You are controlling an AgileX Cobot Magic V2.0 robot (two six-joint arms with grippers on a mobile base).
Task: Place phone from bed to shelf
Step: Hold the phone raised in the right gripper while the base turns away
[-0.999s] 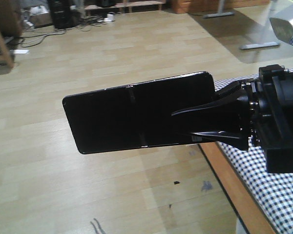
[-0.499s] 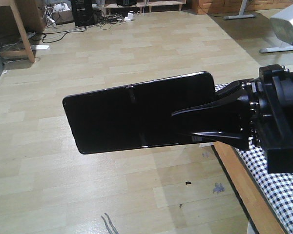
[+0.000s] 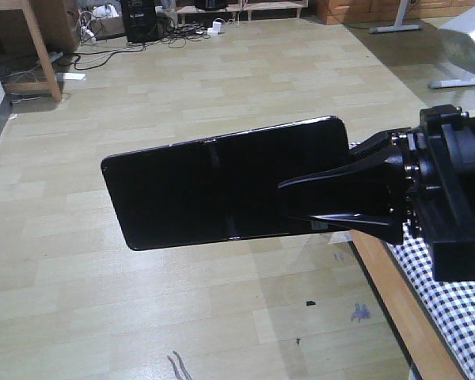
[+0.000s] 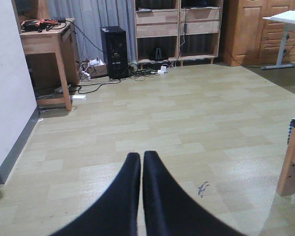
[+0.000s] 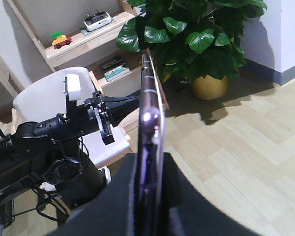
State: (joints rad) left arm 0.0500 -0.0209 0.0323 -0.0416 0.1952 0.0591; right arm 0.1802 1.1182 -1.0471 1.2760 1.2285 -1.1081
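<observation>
Wood-plank floor [image 3: 142, 95] beside bed [image 3: 451, 317]: right claw [image 3: 294, 200] pinching phone [image 3: 214, 190] aloft; left claw [image 4: 141, 157] pressed together, empty. Step, judged: carry. Next: reach shelf [image 5: 83, 43].

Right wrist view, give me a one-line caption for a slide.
Right gripper clamps the phone edge-on, with the shelf and a potted plant behind.

Phone [image 3: 206, 190] left of bed [image 3: 467, 321]

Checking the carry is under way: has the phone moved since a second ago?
Yes. The phone swung left: the floor stain and bed edge slid right behind it.
</observation>
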